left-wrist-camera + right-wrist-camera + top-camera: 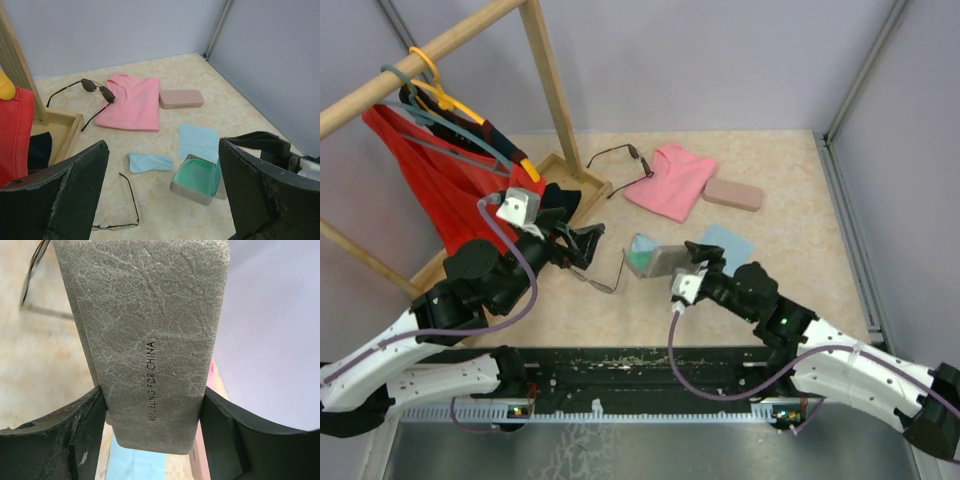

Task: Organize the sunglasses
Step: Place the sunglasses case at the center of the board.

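Observation:
One pair of sunglasses (617,155) (95,88) with dark lenses lies at the back, beside a pink garment (670,178). A second, thin-framed pair of sunglasses (602,277) (123,205) lies unfolded on the table just in front of my left gripper (582,248) (167,200). That gripper is open and empty above it. My right gripper (690,268) (152,430) is shut on the lid of an open grey case (655,258) (196,177) (145,340) with green lining. The case is held tilted above the table.
A shut pink case (733,194) (181,98) lies at the back right. One light-blue cloth (728,243) (198,140) lies flat, and a folded light-blue cloth (150,162) lies next to the grey case. A wooden rack (545,75) with a red garment (430,175) stands at the left.

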